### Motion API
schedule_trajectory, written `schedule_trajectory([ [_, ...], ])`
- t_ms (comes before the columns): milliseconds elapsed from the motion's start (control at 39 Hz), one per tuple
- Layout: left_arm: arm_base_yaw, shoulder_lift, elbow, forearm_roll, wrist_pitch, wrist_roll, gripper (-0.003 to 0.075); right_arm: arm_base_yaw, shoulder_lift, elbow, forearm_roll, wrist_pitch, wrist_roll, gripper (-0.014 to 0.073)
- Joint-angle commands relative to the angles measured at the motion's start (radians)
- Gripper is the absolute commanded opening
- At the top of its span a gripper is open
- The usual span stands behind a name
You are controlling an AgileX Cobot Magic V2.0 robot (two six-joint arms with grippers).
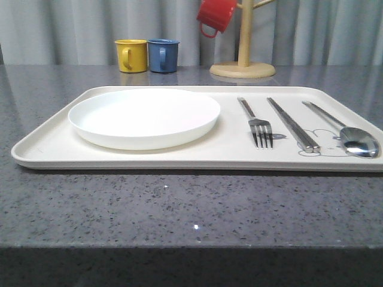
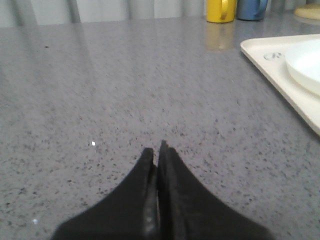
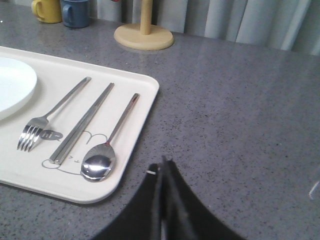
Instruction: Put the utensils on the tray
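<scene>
The cream tray [image 1: 48,149] lies across the grey table. On its right part lie a silver fork [image 1: 257,122], a pair of flat metal chopsticks [image 1: 292,124] and a long-handled spoon [image 1: 350,137], side by side over a line drawing. The right wrist view shows the same fork [image 3: 47,120], chopsticks [image 3: 82,122] and spoon [image 3: 107,147] on the tray [image 3: 142,87]. My right gripper [image 3: 162,162] is shut and empty, over bare table just beside the tray's corner. My left gripper [image 2: 156,149] is shut and empty above bare table, with the tray's edge [image 2: 265,62] off to one side.
A round white plate [image 1: 143,116] sits on the tray's left half. A yellow mug [image 1: 131,55] and a blue mug [image 1: 163,55] stand at the back. A red mug [image 1: 215,15] hangs on a wooden mug tree [image 1: 243,66] behind the tray.
</scene>
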Motion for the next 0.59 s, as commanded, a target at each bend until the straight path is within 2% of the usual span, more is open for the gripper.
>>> schedule_trajectory([
  [0,0.014,-0.023,0.005,-0.012,-0.101,-0.007,-0.0018,0.001,0.009,-0.024,-0.018,-0.074,-0.007,-0.0061],
  [565,0.014,-0.023,0.005,-0.012,-0.095,-0.007,-0.0018,0.001,0.009,-0.024,-0.018,-0.073,-0.007,-0.0061],
])
